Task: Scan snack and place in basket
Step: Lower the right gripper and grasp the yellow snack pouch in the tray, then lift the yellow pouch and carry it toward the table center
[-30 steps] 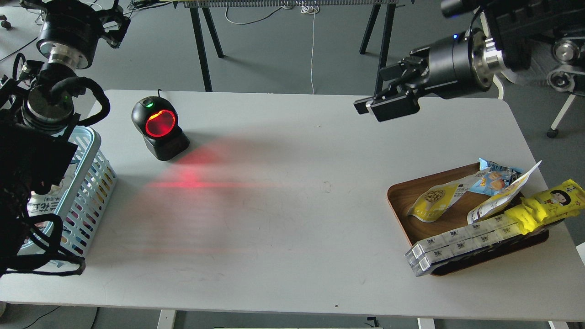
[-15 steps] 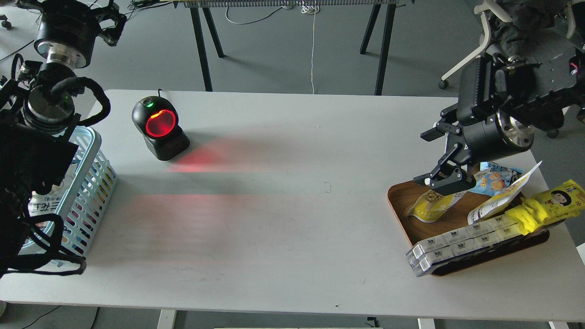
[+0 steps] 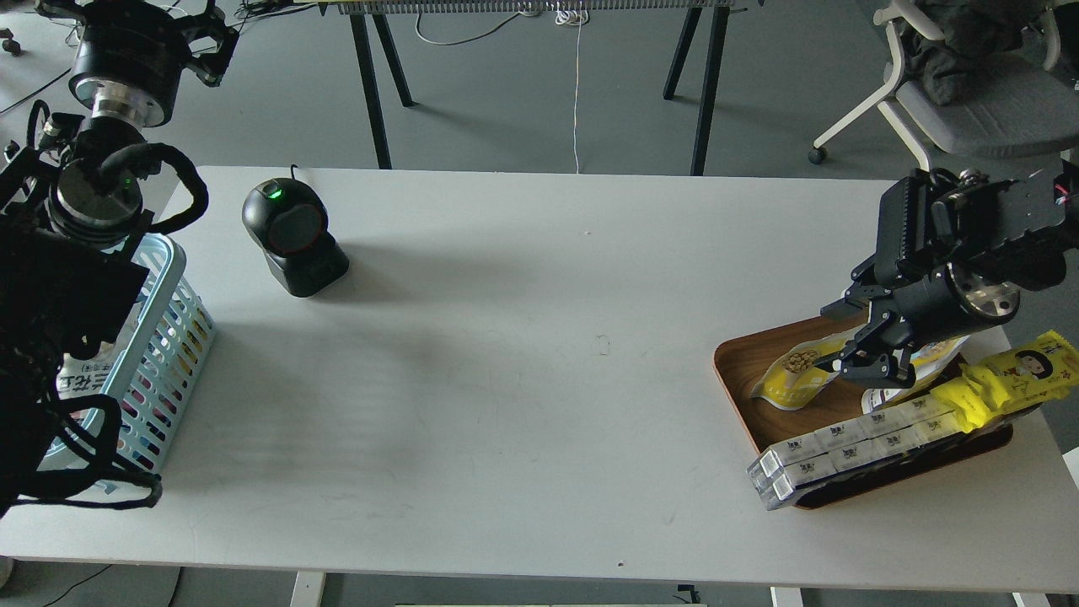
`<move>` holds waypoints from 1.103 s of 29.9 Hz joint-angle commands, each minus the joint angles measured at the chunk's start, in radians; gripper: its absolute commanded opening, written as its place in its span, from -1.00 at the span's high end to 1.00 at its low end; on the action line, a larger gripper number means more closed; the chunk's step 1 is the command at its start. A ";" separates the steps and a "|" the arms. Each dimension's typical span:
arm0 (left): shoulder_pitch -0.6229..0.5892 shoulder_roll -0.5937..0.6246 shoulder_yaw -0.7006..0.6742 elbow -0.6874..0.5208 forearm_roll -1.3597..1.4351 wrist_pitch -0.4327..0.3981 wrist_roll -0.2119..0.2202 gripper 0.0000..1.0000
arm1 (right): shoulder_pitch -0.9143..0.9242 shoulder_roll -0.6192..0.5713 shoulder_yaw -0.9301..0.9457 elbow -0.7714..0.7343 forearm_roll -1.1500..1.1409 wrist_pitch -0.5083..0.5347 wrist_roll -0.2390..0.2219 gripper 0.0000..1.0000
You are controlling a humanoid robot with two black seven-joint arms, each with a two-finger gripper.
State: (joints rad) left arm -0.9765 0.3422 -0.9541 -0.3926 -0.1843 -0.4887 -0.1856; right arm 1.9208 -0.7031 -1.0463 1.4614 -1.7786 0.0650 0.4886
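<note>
The snack (image 3: 794, 373), a yellow-and-white pouch picturing beige nuts, lies on the brown wooden tray (image 3: 738, 364) at the right of the table. My right gripper (image 3: 858, 339) is low over the pouch's right end. Its fingers look spread, one above and one below that end, and I cannot tell whether they touch it. The light blue slotted basket (image 3: 175, 268) stands at the table's left edge. My left arm is a dark mass over the basket, and its open gripper (image 3: 59, 312) shows beyond the table's back-left corner.
A black barcode scanner (image 3: 293, 238) with a green light stands at the back left. On the tray lie a long yellow cartoon-face packet (image 3: 1016, 378) and a stack of white boxes (image 3: 843, 448). A white printed packet (image 3: 77, 386) is in the basket. An office chair (image 3: 969, 84) stands behind the table.
My right gripper has swung from high above the table's back down to the tray and onto the pouch's right end. The scanner's red light has gone out. The left arm has barely moved.
</note>
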 commanded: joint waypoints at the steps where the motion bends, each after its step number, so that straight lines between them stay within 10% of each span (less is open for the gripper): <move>1: -0.001 0.000 0.000 0.000 0.000 0.000 0.000 -1.00 | -0.002 0.010 0.000 -0.013 -0.002 0.004 0.000 0.11; 5: -0.001 0.000 0.000 0.000 0.000 0.000 0.000 -1.00 | -0.002 0.013 0.000 -0.015 -0.005 0.004 0.000 0.51; 33: -0.004 0.000 0.003 0.000 0.000 0.000 0.002 -1.00 | 0.062 0.037 0.069 -0.046 0.045 0.002 0.000 0.98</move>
State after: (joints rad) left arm -0.9790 0.3417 -0.9513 -0.3927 -0.1840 -0.4887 -0.1841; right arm 1.9571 -0.6702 -0.9952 1.4114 -1.7726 0.0679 0.4887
